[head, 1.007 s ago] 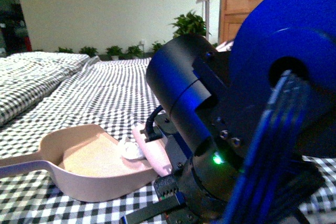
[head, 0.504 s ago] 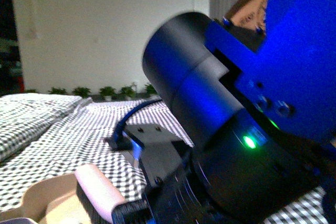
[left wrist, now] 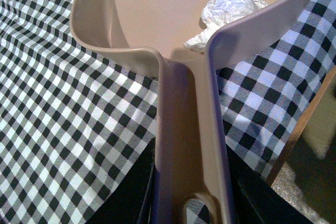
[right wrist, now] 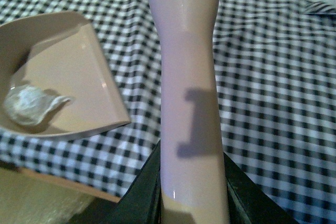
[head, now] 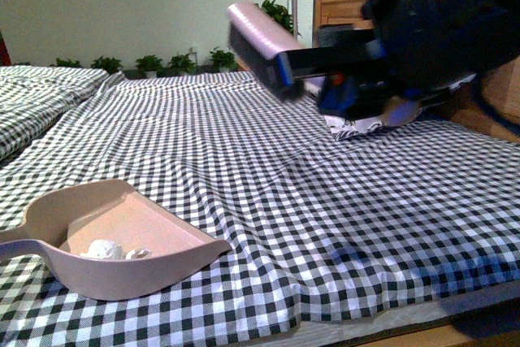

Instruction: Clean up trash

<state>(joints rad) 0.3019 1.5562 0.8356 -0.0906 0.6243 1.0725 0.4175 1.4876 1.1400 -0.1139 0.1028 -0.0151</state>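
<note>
- You'll find the trash, a crumpled white wad, lying inside the dustpan, deep in its scoop near the back wall.
- Your left gripper is closed on the dustpan's handle; the trash sits at the far end of that handle, well apart from the fingers.
- Your right gripper clamps a pale pink brush handle, raised above the checkered cloth and well apart from the dustpan.
- The left wrist view shows you the wad close up against the dustpan wall; the arms are hidden there except for the left gripper's fingers.
- The right wrist view gives you the dustpan from above, trash at its rear.
- Only the front view shows you the brush held high, with potted plants beyond.
</note>
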